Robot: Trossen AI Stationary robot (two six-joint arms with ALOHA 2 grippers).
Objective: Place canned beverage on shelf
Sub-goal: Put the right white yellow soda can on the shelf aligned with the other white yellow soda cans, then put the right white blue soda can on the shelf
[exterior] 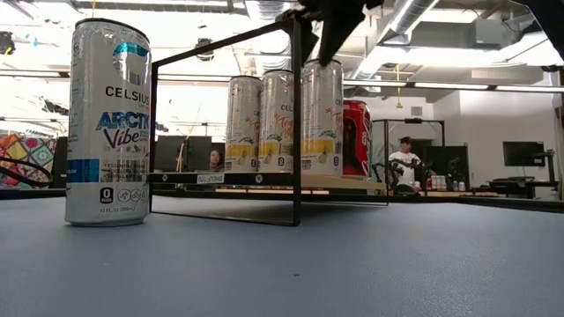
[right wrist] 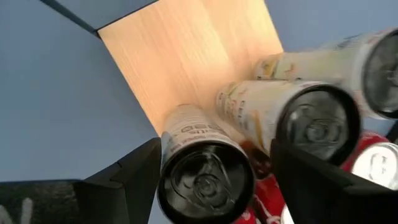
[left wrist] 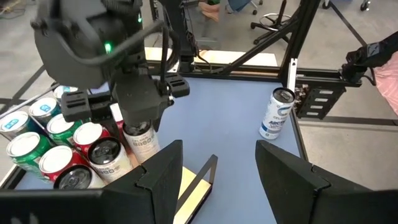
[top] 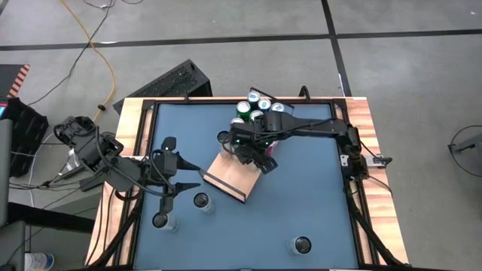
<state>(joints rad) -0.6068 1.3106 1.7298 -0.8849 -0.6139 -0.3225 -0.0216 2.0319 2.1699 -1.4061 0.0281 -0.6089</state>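
Right gripper [top: 252,154] hangs over the shelf [top: 230,178], fingers spread either side of a pale can [right wrist: 202,168] standing on the wood, not clamped on it; print on that can too blurred to read. Shelf sits mid-table, cans clustered at its far end. Left gripper [top: 175,175] waits near the table's left side, fingers half apart, holding nothing. Loose can [exterior: 108,123] on the table [top: 301,196] reads "CELSIUS ARCTIC Vibe".
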